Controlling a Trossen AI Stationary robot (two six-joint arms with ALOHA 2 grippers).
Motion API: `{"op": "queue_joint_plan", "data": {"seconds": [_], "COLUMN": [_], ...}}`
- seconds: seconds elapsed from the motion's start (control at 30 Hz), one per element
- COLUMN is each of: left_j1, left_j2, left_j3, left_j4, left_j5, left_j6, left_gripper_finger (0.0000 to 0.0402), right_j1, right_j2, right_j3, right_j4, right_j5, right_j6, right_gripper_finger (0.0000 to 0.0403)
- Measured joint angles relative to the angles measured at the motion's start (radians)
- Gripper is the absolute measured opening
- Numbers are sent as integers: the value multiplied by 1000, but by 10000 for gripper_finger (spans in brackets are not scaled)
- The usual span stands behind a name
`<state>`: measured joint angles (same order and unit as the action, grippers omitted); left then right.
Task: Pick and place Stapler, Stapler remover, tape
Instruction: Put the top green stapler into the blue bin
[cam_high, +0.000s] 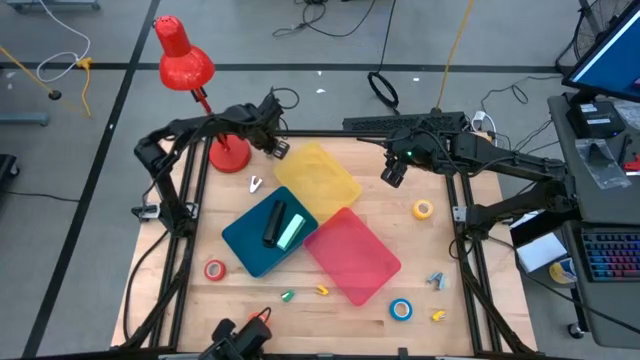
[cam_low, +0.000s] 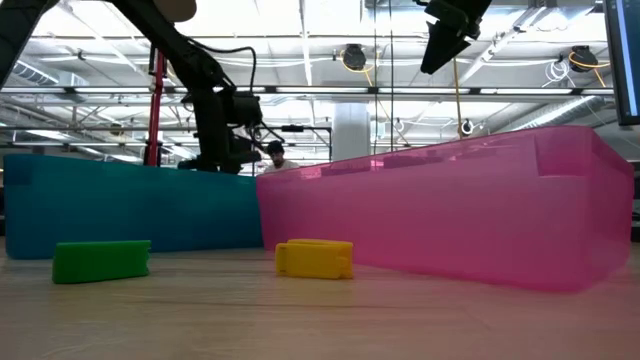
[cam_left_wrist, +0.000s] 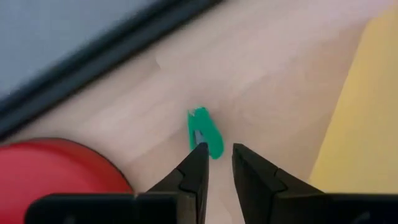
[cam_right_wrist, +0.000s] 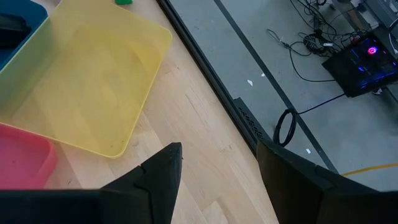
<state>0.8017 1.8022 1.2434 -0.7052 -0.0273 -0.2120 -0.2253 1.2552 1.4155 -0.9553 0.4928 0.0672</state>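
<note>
Blue plastic tray (cam_high: 250, 240) already held a black stapler (cam_high: 273, 226) and a green one; tape rolls (cam_high: 423, 209) lay scattered on the table. The left gripper (cam_left_wrist: 217, 154), jaws narrow and empty, hovered over a green staple remover (cam_left_wrist: 205, 132). The right gripper (cam_right_wrist: 217, 158) waited, half open.

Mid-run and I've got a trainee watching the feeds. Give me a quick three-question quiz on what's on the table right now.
1. True or false: the yellow tray has nothing in it.
2. Where is the black stapler? A. in the blue tray; B. in the yellow tray; C. on the bare table.
3. Fill in the blank: the staple remover lying on the table just beyond the left end effector is coloured ____.

Key: 1 true; 2 A; 3 green.
</note>
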Motion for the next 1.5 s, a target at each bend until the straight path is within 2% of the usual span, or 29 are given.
{"op": "queue_joint_plan", "data": {"seconds": [0.13,0.47,0.57,0.7,0.83,1.07,1.5], "left_j1": [1,-5,-9,-10,-10,-10,2], "left_j2": [-4,13,25,74,138,168,170], "left_j3": [0,0,-9,-11,-11,-7,-8], "left_j4": [1,37,76,70,72,80,70], "left_j5": [-17,-69,-75,-70,-55,-45,-60], "left_j6": [17,-3,-5,-11,-28,-61,-85], "left_gripper_finger": [83,224,251,263,257,229,76], "right_j1": [0,0,0,0,0,0,0], "right_j2": [0,0,0,0,0,0,0], "right_j3": [0,0,0,0,0,0,0], "right_j4": [0,0,0,0,0,0,0], "right_j5": [0,0,0,0,0,0,0], "right_j6": [0,0,0,0,0,0,0], "right_gripper_finger": [201,201,201,201,201,201,201]}}
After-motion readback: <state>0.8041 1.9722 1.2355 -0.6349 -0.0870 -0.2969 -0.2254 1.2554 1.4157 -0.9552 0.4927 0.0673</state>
